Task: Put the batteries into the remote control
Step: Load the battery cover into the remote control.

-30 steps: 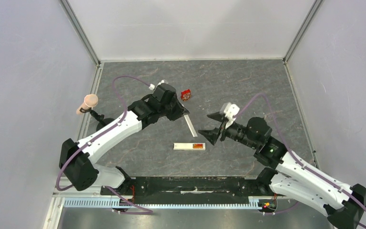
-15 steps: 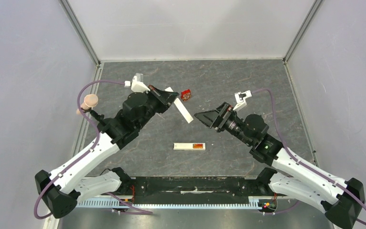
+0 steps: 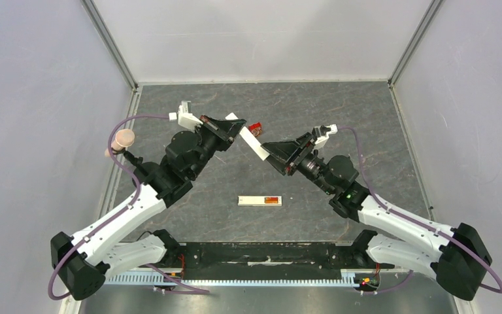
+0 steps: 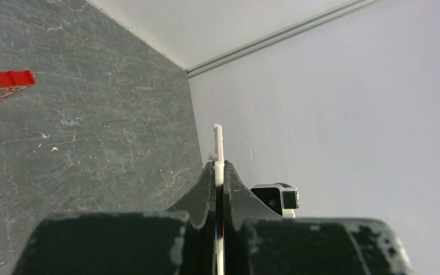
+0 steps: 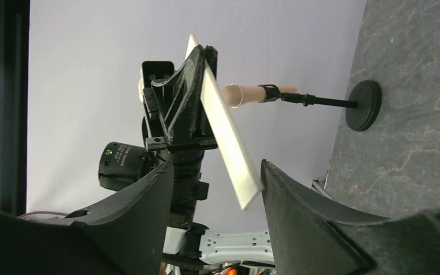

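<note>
The remote control point(image 3: 255, 201) lies flat on the grey table, an orange-red stretch of batteries point(image 3: 272, 201) showing in its right end. My left gripper point(image 3: 235, 128) point(image 4: 219, 169) is shut on a thin white cover strip point(image 3: 251, 140) point(image 4: 218, 143), held in the air and slanting down to the right. My right gripper point(image 3: 272, 158) point(image 5: 217, 169) is open and straddles the strip's free lower end point(image 5: 229, 143). That end's corner touches the right-hand finger point(image 5: 298, 206); a wide gap separates it from the other finger.
A small red square box point(image 3: 255, 129) point(image 4: 3, 83) lies on the table behind the strip. A pink cylinder on a black stand point(image 3: 123, 139) point(image 5: 252, 93) sits at the left edge. White walls enclose the table on three sides.
My right gripper has swung left and up until its fingers straddle the strip's free end, and they have narrowed. The left gripper has raised the strip off the table and holds it raised.
</note>
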Action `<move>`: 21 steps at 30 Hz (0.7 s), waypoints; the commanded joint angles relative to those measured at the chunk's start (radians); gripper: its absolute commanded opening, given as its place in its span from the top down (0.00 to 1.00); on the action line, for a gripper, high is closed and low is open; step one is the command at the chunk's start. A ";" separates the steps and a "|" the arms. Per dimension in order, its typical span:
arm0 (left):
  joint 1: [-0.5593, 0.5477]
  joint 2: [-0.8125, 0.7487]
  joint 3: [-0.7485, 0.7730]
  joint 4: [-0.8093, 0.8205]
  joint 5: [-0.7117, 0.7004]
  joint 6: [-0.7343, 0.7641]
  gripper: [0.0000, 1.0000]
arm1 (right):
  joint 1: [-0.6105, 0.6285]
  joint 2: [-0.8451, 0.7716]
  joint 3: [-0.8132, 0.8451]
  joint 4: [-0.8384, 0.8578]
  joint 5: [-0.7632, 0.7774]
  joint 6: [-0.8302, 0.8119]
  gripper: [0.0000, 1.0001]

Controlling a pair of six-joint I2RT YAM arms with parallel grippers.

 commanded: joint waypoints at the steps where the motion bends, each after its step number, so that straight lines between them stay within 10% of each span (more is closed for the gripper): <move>1: 0.002 -0.010 -0.040 0.115 -0.021 -0.034 0.98 | -0.001 0.012 0.047 0.090 -0.010 0.065 0.43; 21: 0.001 -0.034 -0.160 0.228 -0.039 -0.086 0.98 | 0.004 0.079 0.108 0.185 -0.051 0.033 0.66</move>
